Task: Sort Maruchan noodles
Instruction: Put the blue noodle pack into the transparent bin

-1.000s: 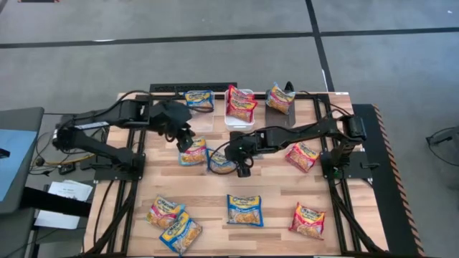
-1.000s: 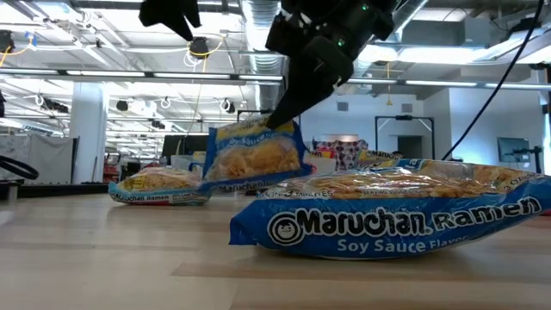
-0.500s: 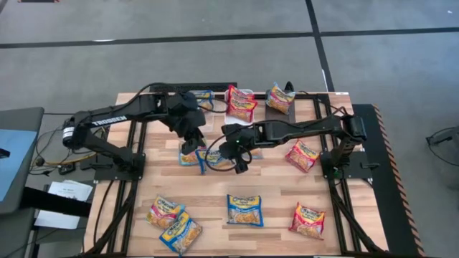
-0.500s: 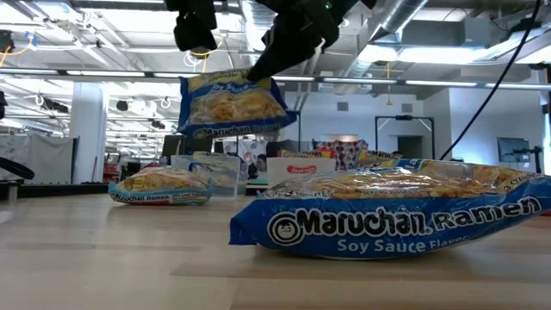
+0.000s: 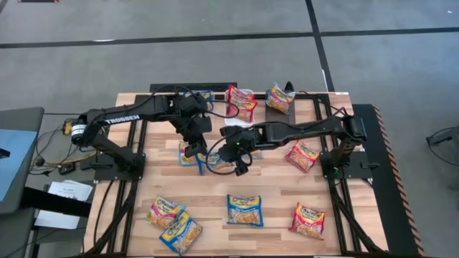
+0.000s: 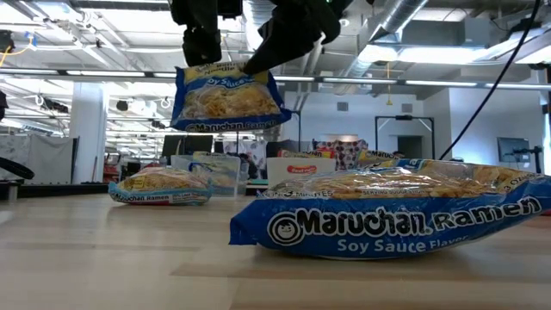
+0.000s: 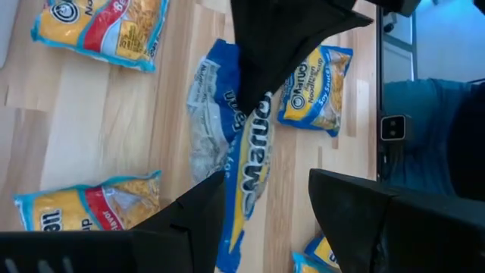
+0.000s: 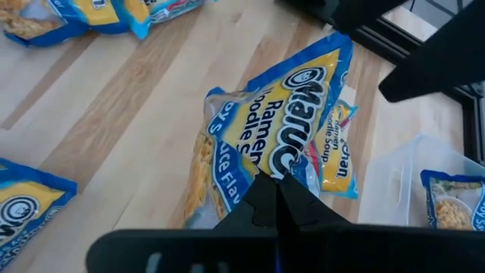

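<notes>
Held packet: a blue-and-yellow Maruchan soy sauce ramen packet [image 6: 225, 96] is hung in the air above the middle of the bench [image 5: 272, 197], pinched at one edge.
Handling: the packet is judged light and crinkly, its wrapper slippery and limp at the seams, its noodle block brittle. It is best taken by a sealed edge or corner, as a squeeze across the middle could crack the block.
Right tool: the right tool [image 8: 274, 199] is clenched on the packet's rim, so the packet dangles below it in the low view.
Left tool: the left tool [image 7: 265, 208] is held spread, just beside the same packet, its fingers [image 7: 193, 212] to either side of the hanging edge; no grip by it is seen.
Step judged: a hand-over or two-tool steadying seems to be in hand.
Other packets: loose packets are lying across the bench, among them a soy sauce packet [image 6: 392, 220] nearest the low camera.
Bins: a white bin [image 5: 247, 92] at the far edge is already loaded with a red-and-yellow packet [image 5: 241, 104].
</notes>
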You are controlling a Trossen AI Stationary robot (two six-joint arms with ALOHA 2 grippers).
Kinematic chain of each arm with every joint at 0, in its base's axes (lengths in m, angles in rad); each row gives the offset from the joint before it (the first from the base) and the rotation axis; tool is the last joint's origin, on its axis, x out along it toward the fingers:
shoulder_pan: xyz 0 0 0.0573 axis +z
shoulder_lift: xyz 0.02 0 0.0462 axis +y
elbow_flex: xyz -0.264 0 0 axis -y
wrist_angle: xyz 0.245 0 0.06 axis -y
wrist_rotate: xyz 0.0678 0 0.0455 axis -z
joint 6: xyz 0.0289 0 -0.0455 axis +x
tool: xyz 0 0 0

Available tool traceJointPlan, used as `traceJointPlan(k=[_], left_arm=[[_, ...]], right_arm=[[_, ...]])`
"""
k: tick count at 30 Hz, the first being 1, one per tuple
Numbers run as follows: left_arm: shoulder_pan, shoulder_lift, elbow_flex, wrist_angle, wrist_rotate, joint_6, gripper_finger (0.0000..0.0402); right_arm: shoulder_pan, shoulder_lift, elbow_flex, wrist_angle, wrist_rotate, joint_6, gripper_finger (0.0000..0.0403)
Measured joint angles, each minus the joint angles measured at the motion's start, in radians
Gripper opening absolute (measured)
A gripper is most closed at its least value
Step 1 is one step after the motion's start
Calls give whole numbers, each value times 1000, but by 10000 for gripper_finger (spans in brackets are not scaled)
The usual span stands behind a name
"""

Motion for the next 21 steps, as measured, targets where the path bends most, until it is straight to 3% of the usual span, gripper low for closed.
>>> traceJointPlan(k=[6,12,21], left_arm=[[0,0,0,-5,8,-1,176],[0,0,0,-16,83,0,176],[-1,0,0,-20,111,-2,176]], right_arm=[[29,1,17,-13,10,1,4],[56,1,81,-51,102,1,4],[43,1,119,-92,110,1,4]])
